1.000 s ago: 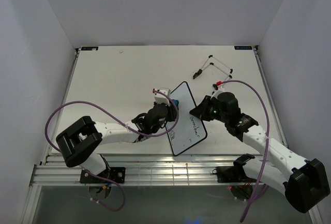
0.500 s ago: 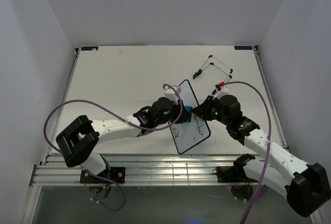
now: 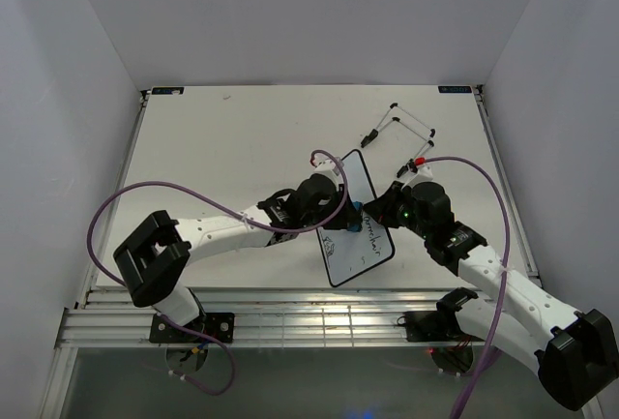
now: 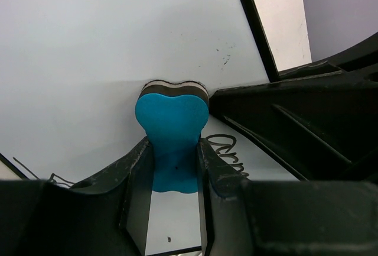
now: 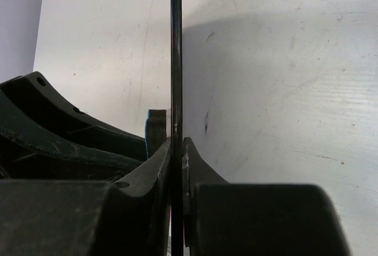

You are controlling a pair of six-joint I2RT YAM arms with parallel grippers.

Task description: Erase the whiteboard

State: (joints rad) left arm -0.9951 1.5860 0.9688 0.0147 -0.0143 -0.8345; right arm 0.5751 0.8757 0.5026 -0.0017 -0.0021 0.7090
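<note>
The right pincer [image 5: 177,146] clamps the whiteboard [image 3: 366,250] by its edge to steady it, so the left pincer [image 4: 175,161], gripping a blue eraser [image 4: 171,111], can press against the handwriting [image 4: 227,152].

Whiteboard [image 3: 366,251], thin black frame, some handwriting

The right gripper [image 5: 178,145] has its two black fingers pressed against a thin black edge that runs straight ahead between them: the whiteboard [image 5: 175,43], seen edge-on (so neither face shows). Just left of the fingertips, against the board's left side, a blue-rimmed pad [image 5: 155,127] pokes out. It sits at the tip of the left gripper [image 5: 144,143], whose ribbed black body fills the space further left. To the right of the fingers lies the white table [image 5: 283,90], scuffed, with a broad shadow beside the board.
</note>
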